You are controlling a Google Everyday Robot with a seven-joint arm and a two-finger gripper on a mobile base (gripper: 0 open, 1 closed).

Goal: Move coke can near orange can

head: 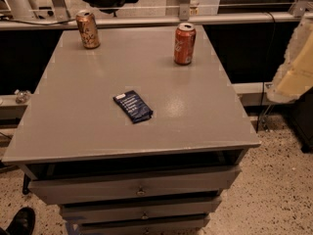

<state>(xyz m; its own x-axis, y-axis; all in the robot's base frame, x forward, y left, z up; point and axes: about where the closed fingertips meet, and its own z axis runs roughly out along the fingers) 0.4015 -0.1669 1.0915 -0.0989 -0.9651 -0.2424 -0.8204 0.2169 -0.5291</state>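
The coke can (185, 44), red with white script and a silver top, stands upright near the back right of the grey table top (195, 116). The orange can (88, 29), golden-brown with pale markings, stands upright at the back left corner, far from the red can. My gripper (295, 65) shows only as a pale cream shape at the right edge of the view, beyond the table's right side and well clear of both cans. It holds nothing that I can see.
A dark blue snack packet (133, 106) lies flat near the table's middle. The table has drawers (137, 190) on its front. A rail (156, 19) runs behind the table. A black shoe (22, 222) is at the bottom left on the speckled floor.
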